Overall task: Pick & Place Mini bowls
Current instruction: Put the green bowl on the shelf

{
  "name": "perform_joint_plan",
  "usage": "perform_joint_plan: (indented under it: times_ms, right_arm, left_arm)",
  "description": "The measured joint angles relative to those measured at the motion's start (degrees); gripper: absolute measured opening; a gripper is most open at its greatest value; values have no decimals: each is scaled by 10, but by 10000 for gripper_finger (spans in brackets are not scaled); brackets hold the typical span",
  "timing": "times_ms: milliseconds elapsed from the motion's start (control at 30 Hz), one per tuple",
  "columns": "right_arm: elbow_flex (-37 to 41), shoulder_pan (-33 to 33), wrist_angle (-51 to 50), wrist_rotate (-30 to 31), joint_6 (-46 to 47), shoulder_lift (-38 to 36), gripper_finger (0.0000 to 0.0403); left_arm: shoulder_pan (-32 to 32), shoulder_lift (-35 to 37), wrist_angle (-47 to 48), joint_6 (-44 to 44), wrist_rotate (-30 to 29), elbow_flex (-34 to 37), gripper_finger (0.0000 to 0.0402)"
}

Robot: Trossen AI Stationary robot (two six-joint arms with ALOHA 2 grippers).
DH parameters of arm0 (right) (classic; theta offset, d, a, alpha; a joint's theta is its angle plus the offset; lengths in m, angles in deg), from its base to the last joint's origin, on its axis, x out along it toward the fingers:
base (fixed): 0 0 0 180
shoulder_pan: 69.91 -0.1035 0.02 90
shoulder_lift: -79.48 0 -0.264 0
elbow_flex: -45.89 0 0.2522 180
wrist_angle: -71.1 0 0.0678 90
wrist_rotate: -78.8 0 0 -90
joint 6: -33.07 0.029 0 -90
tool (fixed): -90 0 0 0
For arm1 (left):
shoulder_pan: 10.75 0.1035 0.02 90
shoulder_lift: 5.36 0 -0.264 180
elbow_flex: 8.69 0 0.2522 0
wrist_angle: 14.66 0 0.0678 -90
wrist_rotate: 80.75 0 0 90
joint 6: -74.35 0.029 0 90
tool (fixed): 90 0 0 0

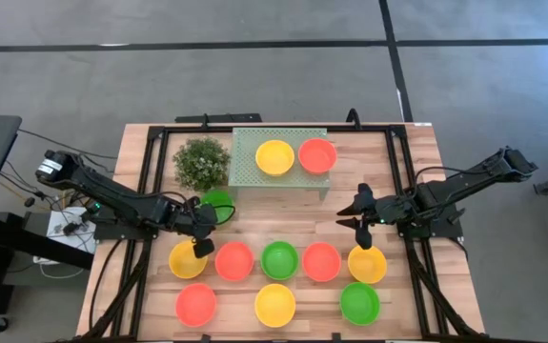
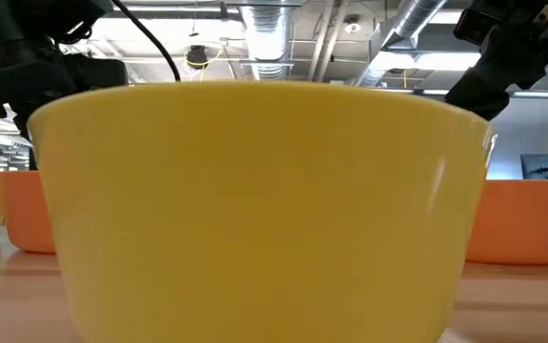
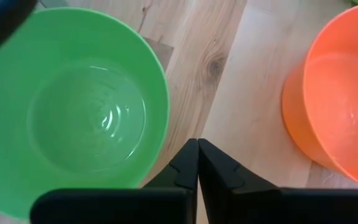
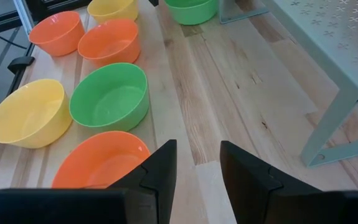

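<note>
Nearest you, front row on the table (image 1: 254, 217): red bowl (image 1: 196, 304) at 7 o'clock, yellow bowl (image 1: 274, 304) at 6, green bowl (image 1: 360, 303) at 5. The yellow one fills the low view, so little else reads there.

Second row, left to right in the high view: yellow (image 1: 186, 261), red (image 1: 234, 261), green (image 1: 279, 259), red (image 1: 322, 261), yellow (image 1: 367, 264). All sit upright and close together without stacking.

Left gripper (image 1: 202, 232) is at about 9 o'clock, just past the row's left-end yellow bowl. Your left wrist view shows its fingers (image 3: 216, 168) pressed together, clenched on nothing. A lone green bowl (image 3: 73, 112) sits on the table just beside it, with a red bowl at the view's other side.

Right gripper (image 1: 358, 213) is at about 3 o'clock, just beyond the right-end yellow bowl. Its fingers (image 4: 244, 171) stand apart, released, holding nothing, above bare wood.

Farther back, at 12 o'clock, the tray (image 1: 251, 152) carries a yellow bowl (image 1: 274, 157) and a red bowl (image 1: 317, 155) side by side. The plant (image 1: 201, 163) stands just beside the tray, at 11 o'clock, with the lone green bowl in front of it.
</note>
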Motion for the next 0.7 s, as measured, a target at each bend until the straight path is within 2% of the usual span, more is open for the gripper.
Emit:
perform_joint_plan:
  times_ms: [267, 433, 700]
  right_arm:
    - [0, 0, 0, 0, 0, 0, 118]
    - [0, 0, 0, 0, 0, 0, 118]
    - [0, 0, 0, 0, 0, 0, 118]
  left_arm:
    - [0, 0, -7, 21, -29, 0, 39]
    - [0, 0, -18, 60, -58, 0, 80]
    - [25, 0, -20, 62, -44, 22, 141]
